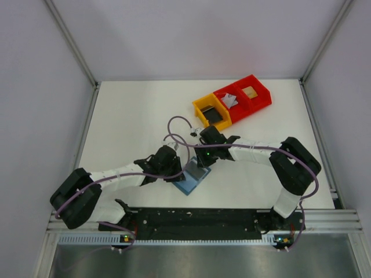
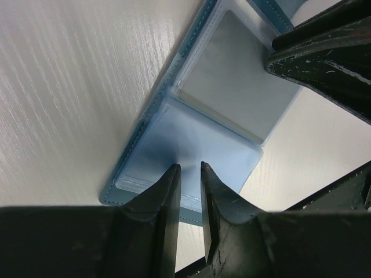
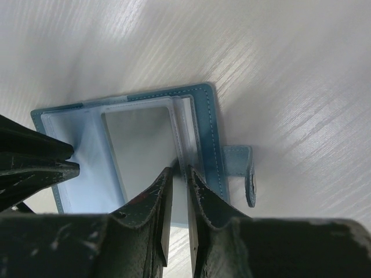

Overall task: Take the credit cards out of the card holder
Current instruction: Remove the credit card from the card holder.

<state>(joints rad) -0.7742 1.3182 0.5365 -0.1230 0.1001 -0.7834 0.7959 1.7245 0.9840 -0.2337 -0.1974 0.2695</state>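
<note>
Two narrow gaps — left pincer (image 2: 190, 169) open over the card holder (image 2: 203, 139), right pincer (image 3: 179, 171) astride its edge, grip unclear.

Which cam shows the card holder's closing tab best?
Right wrist: the tab sticks out from the open card holder edge, beside the right gripper. Left wrist shows only the sleeves, no tab; top external is too small to tell.

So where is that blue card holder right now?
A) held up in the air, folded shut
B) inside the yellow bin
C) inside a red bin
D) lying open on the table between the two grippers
D: the card holder lies opened flat on the white table, with the left gripper and right gripper at its opposite ends.
</note>
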